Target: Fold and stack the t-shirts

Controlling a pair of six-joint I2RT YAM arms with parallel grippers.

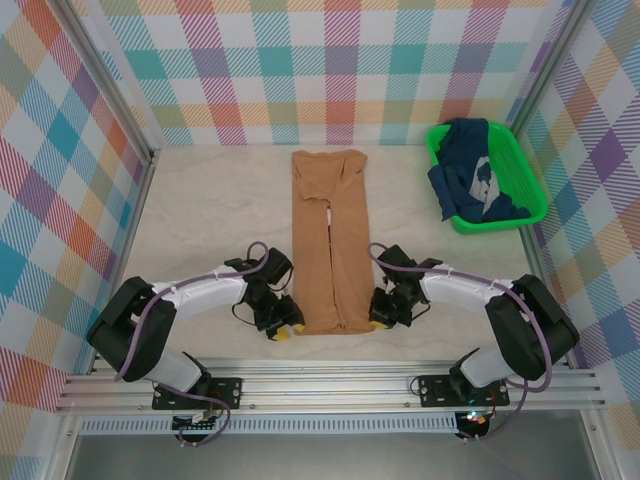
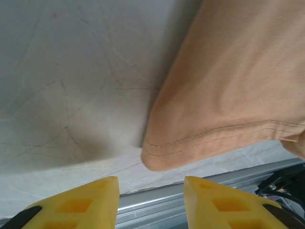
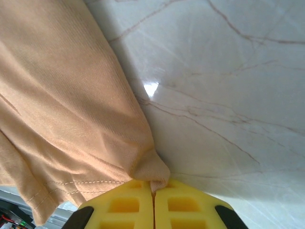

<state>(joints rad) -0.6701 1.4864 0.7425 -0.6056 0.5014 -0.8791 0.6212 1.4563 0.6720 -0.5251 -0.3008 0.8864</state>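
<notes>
**One hand pinching, one hand not yet**

The right gripper [image 3: 153, 200] is pressed together on a small bit of the near right corner of the tan-orange t-shirt [image 1: 330, 240]. The left gripper [image 2: 151, 200] is spread apart with nothing in it, and the near left corner lies just in front of it. The shirt is a long folded strip in the middle of the table [image 1: 200, 220]. The navy t-shirt [image 1: 470, 175] sits in the green basket [image 1: 533, 180] at the far right. The right pinch is tiny, so I think the cloth could slip out when lifted. If only the right side goes up, the strip could twist and come unfolded. The hem lies near the metal rail [image 1: 330, 385], so there is little room that way. There is lots of bare table on both sides.
</notes>
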